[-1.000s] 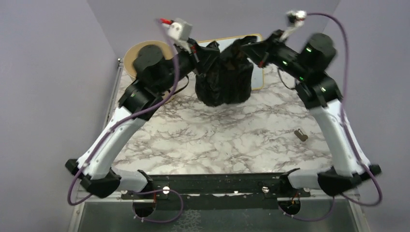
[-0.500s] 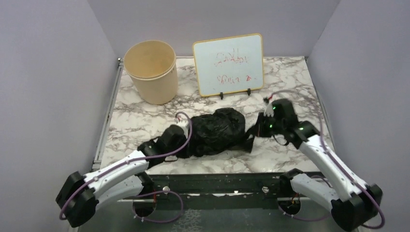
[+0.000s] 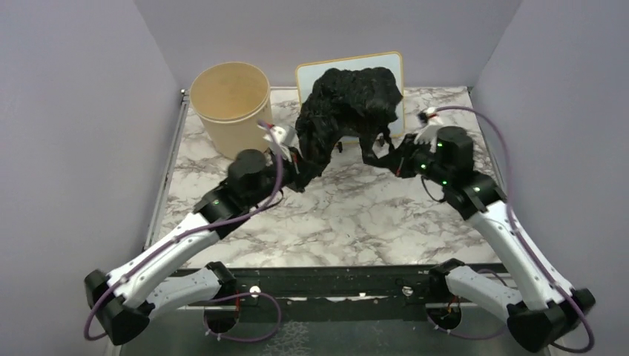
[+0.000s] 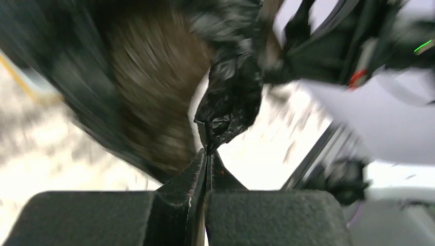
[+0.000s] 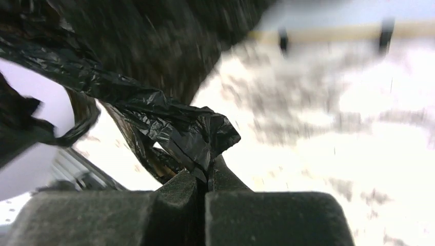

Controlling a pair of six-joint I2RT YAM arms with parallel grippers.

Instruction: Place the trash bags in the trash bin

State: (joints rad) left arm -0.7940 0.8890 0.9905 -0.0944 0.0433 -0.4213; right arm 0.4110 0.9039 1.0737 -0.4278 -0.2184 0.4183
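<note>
Trash bag (image 3: 348,100) aloft, its edges pinched in left end effector (image 4: 206,154) and right end effector (image 5: 204,177), whiteboard (image 3: 306,76) writing hidden behind.

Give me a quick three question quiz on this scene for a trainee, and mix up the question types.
1. True or false: the trash bag is held up between the arms, outside the trash bin.
2. How many grippers are shut on the bag: A one, B both, C neither?
3. Fill in: standing behind the bag is a ____.

Key
1. True.
2. B: the left gripper and the right gripper each pinch a fold of it.
3. Whiteboard.
</note>
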